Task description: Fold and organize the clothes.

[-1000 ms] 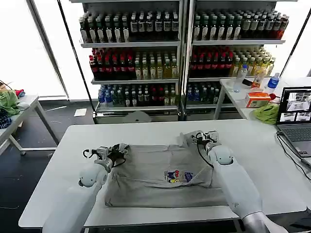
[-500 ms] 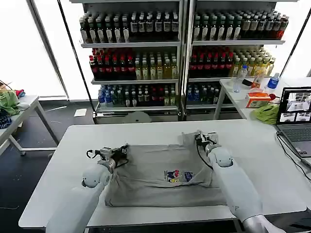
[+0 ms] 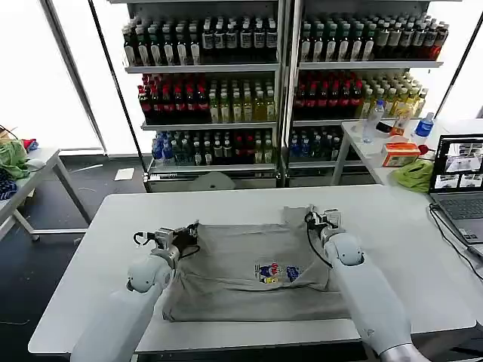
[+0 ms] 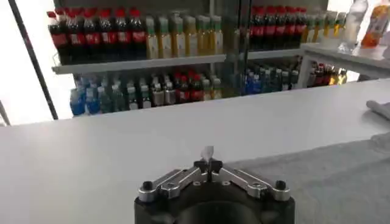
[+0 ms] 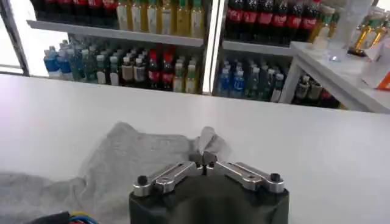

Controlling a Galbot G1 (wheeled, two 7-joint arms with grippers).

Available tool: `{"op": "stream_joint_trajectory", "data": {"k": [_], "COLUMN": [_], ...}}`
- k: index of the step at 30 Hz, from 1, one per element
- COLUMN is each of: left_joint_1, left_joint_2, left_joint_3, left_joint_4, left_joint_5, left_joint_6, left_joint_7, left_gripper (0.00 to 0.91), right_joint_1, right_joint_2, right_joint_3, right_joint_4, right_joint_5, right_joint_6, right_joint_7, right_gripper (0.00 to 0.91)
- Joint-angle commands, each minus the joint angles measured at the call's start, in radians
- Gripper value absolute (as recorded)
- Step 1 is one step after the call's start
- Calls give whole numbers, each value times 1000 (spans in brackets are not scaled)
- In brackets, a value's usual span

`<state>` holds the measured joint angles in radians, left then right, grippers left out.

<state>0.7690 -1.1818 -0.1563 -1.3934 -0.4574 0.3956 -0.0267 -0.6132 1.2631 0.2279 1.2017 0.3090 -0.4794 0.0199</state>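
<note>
**Holding both far corners, fold half made**

Starting at the shirt's left side, you had the left gripper point(image 3: 178, 238) at the far left corner of the grey shirt point(image 3: 249, 271), its fingers pinched together on a small tab of cloth, which stood up between the tips in the left wrist view point(image 4: 208, 159). The shirt lay on the white table point(image 3: 98, 264), roughly at its middle, with the multicoloured chest print point(image 3: 276, 273) facing up and the near hem toward you. At the shirt's far right corner, the right gripper point(image 3: 323, 220) was closed on a bunched fold of fabric, clearly nipped between the tips in the right wrist view point(image 5: 206, 159).

By my reading, you were early in the job: the garment was spread and partly doubled over at its near left edge, but no finished rectangle existed, and nothing had been stacked or put away.

Against half a second earlier, both grippers sat almost where they were; the left had crept slightly toward the shirt's middle, and the cloth looked a little flatter.
</note>
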Motion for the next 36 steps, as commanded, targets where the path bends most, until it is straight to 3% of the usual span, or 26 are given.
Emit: {"op": "stream_joint_trajectory", "data": {"k": [1,17,36], "left_joint_1": [10,73,268], "left_joint_2": [7,37,118], "left_joint_3": [-6,-42,-126], "left_joint_4": [-32,-111,-317], "left_joint_5": [7,43,66], "left_joint_6": [-50,-43,-44], "left_joint_7": [-7,-10,13], "left_gripper": [0,0,0], "right_joint_1": [-44,-127,-356], "right_joint_2": [-27,-97,-136], "right_joint_3": [23,59,135], "right_joint_4": [180,445,586], "right_joint_5": [13,72,66], "right_joint_6": [11,-19,4], "right_joint_7": [-1,40,87], "right_gripper": [0,0,0]}}
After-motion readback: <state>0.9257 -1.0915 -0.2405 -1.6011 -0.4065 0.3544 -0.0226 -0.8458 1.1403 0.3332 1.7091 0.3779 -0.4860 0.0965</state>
